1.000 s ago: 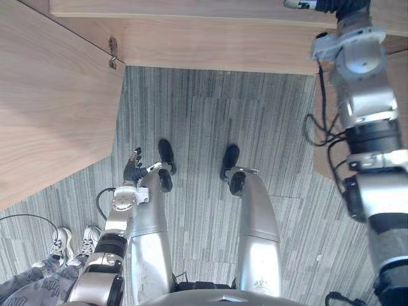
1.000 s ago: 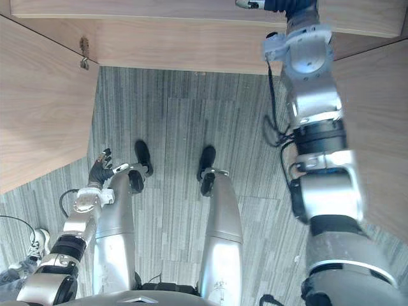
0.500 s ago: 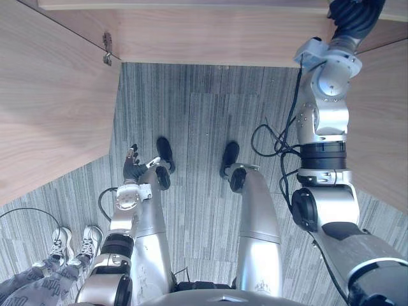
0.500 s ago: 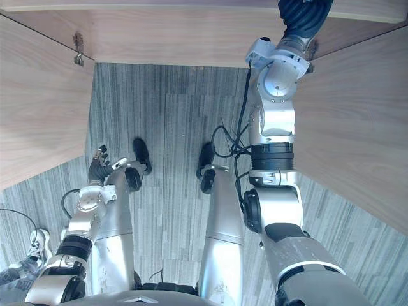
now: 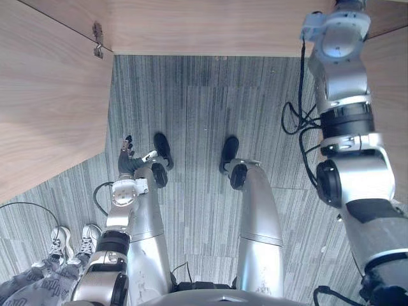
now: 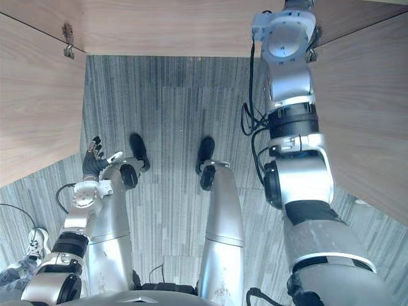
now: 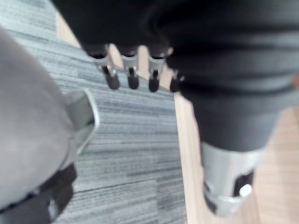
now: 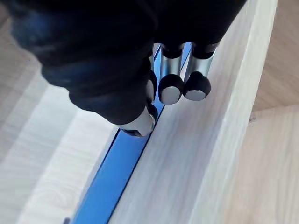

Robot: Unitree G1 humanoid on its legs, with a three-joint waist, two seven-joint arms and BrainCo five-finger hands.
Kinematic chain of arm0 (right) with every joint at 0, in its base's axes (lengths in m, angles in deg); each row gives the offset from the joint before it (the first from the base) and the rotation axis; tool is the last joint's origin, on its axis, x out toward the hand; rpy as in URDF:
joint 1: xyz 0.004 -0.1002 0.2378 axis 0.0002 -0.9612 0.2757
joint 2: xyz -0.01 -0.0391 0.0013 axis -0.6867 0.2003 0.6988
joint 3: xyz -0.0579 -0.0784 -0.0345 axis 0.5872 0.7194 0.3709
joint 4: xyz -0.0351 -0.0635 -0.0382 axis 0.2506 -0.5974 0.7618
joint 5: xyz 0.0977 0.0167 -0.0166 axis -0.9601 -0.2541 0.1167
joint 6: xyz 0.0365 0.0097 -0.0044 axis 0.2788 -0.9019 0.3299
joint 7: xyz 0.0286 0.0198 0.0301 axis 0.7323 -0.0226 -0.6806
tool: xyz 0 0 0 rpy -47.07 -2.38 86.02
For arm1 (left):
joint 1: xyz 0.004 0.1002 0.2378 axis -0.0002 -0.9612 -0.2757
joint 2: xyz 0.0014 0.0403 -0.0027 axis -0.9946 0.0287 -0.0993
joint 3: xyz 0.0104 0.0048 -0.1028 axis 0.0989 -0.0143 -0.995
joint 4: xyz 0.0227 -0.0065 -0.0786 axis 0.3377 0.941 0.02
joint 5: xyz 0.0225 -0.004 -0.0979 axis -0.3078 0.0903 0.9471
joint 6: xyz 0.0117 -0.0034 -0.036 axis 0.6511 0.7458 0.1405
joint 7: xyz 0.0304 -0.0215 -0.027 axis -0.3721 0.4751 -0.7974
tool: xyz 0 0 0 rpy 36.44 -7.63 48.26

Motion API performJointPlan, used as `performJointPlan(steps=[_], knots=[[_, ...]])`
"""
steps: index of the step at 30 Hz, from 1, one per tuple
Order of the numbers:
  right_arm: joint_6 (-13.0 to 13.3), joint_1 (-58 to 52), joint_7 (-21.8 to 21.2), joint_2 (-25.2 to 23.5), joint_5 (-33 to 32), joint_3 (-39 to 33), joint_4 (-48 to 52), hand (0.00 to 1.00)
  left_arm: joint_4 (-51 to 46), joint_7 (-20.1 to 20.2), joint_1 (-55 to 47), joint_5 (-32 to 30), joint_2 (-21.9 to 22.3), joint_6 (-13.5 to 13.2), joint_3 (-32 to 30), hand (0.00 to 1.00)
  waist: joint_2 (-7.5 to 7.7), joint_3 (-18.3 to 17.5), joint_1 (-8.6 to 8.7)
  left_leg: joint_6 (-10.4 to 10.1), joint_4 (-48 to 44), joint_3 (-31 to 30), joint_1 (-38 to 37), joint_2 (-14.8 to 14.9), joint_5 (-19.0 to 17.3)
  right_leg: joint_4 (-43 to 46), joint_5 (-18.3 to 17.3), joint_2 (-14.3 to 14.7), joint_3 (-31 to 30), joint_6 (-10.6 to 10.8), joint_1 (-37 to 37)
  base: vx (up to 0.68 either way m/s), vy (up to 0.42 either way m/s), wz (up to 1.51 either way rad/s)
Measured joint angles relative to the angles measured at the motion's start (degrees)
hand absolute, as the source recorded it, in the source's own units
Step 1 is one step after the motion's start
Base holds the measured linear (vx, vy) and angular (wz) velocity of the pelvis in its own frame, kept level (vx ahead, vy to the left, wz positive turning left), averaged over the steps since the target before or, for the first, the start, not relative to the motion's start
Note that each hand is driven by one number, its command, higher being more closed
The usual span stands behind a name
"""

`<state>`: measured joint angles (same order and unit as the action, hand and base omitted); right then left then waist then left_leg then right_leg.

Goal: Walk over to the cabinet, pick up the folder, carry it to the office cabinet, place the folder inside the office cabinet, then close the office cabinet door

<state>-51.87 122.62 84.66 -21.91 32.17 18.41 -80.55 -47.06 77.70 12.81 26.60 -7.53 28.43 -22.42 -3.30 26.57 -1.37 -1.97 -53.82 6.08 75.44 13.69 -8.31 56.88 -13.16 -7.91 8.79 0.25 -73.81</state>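
Grey striped carpet tiles (image 5: pixel 191 95) cover the floor, bordered by light wood-grain cabinet panels (image 5: pixel 44 95) with a small metal fitting (image 5: pixel 97 33).

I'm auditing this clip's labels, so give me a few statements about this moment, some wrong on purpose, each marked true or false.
1. The right hand pinches a blue folder between its fingers and thumb. True.
2. The left hand holds a second folder. False: it hangs beside the leg, fingers relaxed, holding nothing.
3. A person's white shoes stand on the floor at the robot's left. True.
4. The floor is bare wood. False: it is grey striped carpet.
5. The cabinet door at the robot's left is shut. False: it stands open.
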Motion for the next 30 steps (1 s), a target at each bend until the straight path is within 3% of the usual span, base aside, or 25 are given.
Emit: performJointPlan(steps=[12, 26, 30], knots=[[-3.3, 12.3, -2.9, 4.0, 10.3, 8.7, -16.1, 1.00, 0.2, -0.7, 0.4, 0.2, -1.1, -0.4, 0.0, 0.00, 0.00, 0.0, 0.21, 0.1, 0.8, -0.9, 1.0, -0.7, 0.7, -0.2, 0.0, -0.9, 1.3, 0.1, -0.3, -0.01, 0.008, 0.03], [-4.5, 19.1, -2.7, 10.9, 11.0, 12.9, -21.7, 1.00, 2.4, -0.7, 0.3, 2.0, -1.1, -0.4, -1.9, 0.00, 0.00, 0.0, 0.01, -0.3, 7.4, -1.5, 1.7, -3.4, 4.4, -3.0, 0.6, -2.7, 3.1, -0.9, -1.2, -0.01, 0.008, 0.13], [-4.3, 20.9, -2.1, 11.0, 8.0, 13.5, -23.2, 1.00, 2.5, -0.7, 0.2, 2.4, -1.0, -0.4, -2.5, 0.00, 0.00, 0.0, 0.04, -0.8, 8.7, -1.6, 1.6, -3.7, 5.1, -3.3, 0.6, -2.8, 3.4, -0.9, -1.3, -0.01, -0.004, 0.07]])
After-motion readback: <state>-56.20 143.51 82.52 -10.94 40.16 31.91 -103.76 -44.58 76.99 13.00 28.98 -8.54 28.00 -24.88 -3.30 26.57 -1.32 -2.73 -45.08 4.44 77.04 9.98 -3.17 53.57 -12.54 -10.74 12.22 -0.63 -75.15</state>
